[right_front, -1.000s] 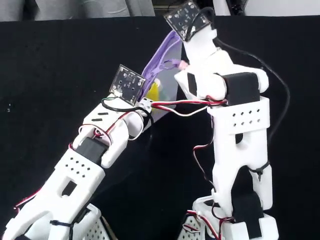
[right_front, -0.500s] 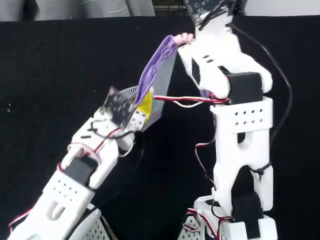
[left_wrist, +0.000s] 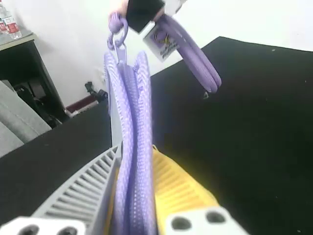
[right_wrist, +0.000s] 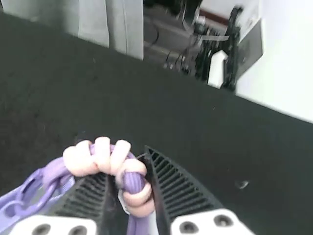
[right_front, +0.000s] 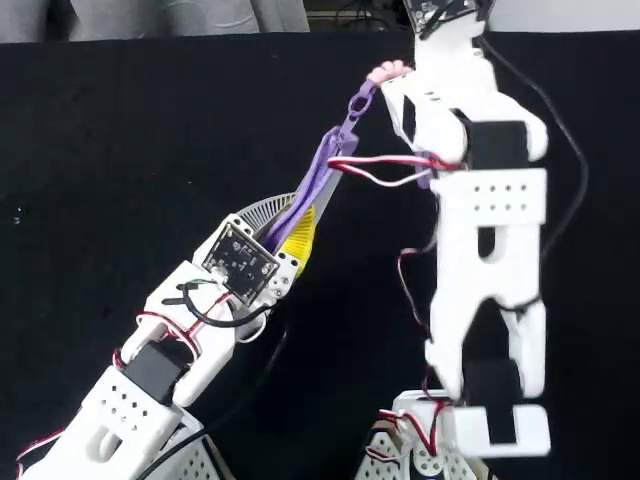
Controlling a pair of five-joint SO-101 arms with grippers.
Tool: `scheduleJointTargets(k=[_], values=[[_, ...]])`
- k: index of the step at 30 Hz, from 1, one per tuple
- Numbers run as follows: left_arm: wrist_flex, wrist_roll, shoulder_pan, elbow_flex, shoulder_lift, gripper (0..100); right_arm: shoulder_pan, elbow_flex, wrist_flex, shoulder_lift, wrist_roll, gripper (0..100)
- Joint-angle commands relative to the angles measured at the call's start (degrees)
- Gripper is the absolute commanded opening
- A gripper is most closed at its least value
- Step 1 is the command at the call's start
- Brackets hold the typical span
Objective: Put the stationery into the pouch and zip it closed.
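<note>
**Zip step in hand: pouch strung btwn both claws**

Nearest, the left claw [right_front: 289, 238] is pinched on the lower end of the pouch [right_front: 325, 175], grey finger one side, yellow the other. The pouch runs up and away from it as a taut purple band, apparently held off the black surface [right_front: 120, 150]. At the far end the right claw [right_front: 396, 78] is clamped on the pink pull cord [right_front: 388, 70] of the zip.

Step, as I judge it: the zip-closing pull, w/ one arm anchoring and the other drawing the slider. No stationery is loose in sight, so it's prob. inside. Next move calls for the anchor grip to hold firm while the pull stays in line w/ the zip, then a check that the slider has reached its stop. I can't tell if it has.

The left wrist view looks along the pouch [left_wrist: 131, 122] from the left claw [left_wrist: 134, 164], showing the zip ridges, a purple wrist strap [left_wrist: 195, 58] and the right claw [left_wrist: 144, 10] beyond. The right wrist view gives what the others don't: the pull cord [right_wrist: 102, 156] coiled btwn the dark fingers of the right claw [right_wrist: 128, 182].
</note>
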Motion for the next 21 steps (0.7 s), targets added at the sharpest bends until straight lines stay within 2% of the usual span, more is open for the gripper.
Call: scheduleJointTargets(k=[1, 7, 12, 16, 21], values=[[1.1, -0.5, 0.6, -0.1, -1.1, 3, 6.4, -0.5, -2.9, 4.3, -1.3, 1.1], [1.2, 5.3, -3.2, -2.3, -1.1, 3, 6.3, -0.5, -0.5, 10.2, -1.3, 1.1], [1.4, 7.2, -6.2, -3.8, -1.1, 3, 6.3, 0.7, -0.5, 13.9, -1.3, 1.1], [7.0, 9.5, -6.5, -7.8, -1.1, 3, 6.3, 4.5, -1.6, 16.3, -1.2, 1.1], [12.5, 11.1, -6.2, -11.6, -1.4, 3, 6.5, 9.5, -8.1, 18.7, -0.9, 1.1]])
